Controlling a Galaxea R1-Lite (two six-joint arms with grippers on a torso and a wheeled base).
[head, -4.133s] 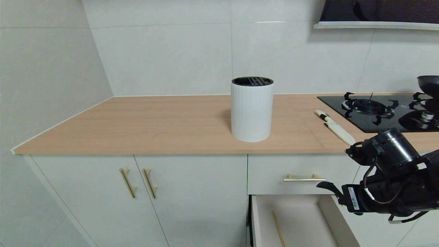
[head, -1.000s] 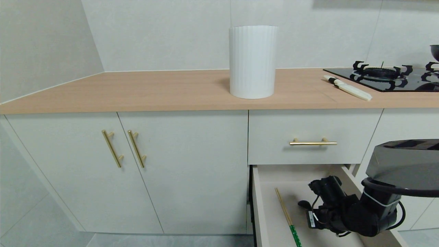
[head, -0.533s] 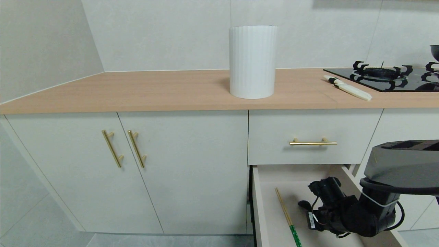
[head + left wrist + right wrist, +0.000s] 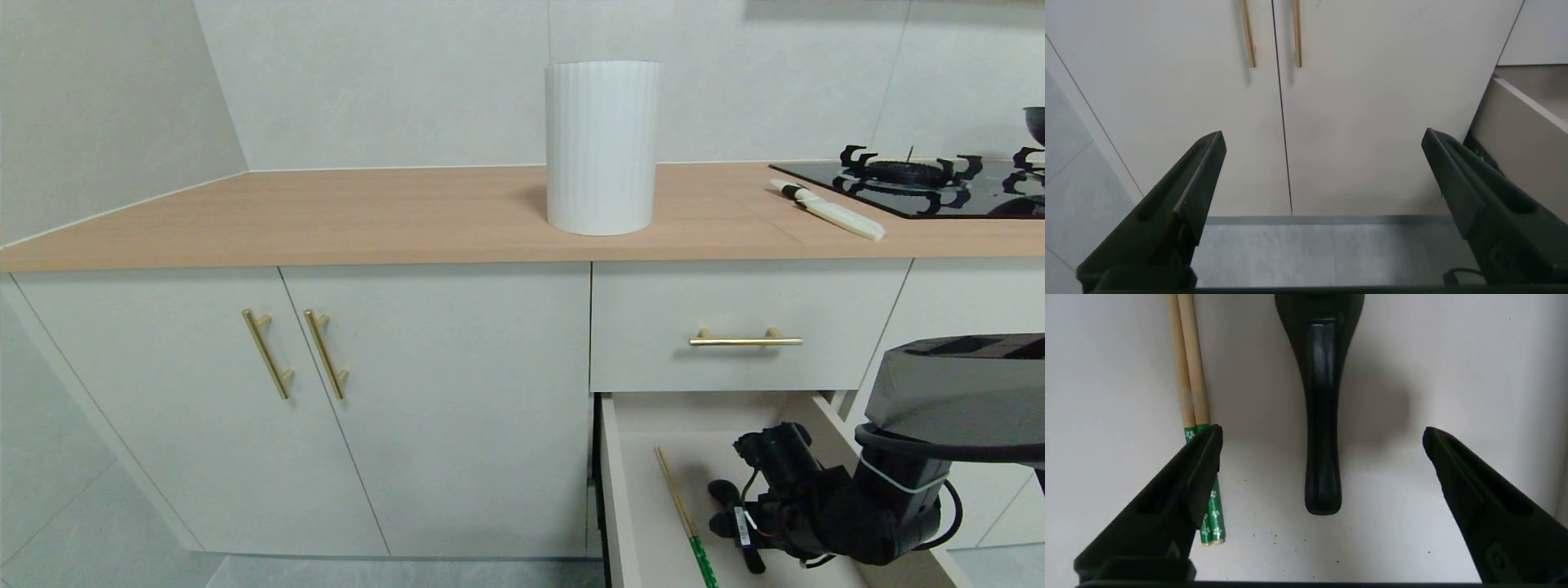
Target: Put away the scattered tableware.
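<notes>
A black spoon [image 4: 1320,416] lies flat on the floor of the open lower drawer [image 4: 630,482], its handle end [image 4: 752,559] showing in the head view. My right gripper [image 4: 1321,437] hangs just above it, open, with one finger on either side and not touching it. In the head view the right gripper [image 4: 737,514] sits low inside the drawer. A pair of wooden chopsticks with green ends [image 4: 1196,416] lies beside the spoon, by the drawer's left wall [image 4: 679,510]. My left gripper [image 4: 1323,139] is open and holds nothing, facing the lower cabinet doors.
On the wooden countertop [image 4: 367,216] stand a tall white ribbed utensil holder [image 4: 602,147] and a white-handled knife [image 4: 829,214] next to the black gas hob [image 4: 922,184]. The upper drawer with a gold handle [image 4: 744,340] is closed.
The head view has dropped from the countertop to the cabinets. My right arm went down into the drawer, its fingers opened, and the black spoon now lies loose beneath it.
</notes>
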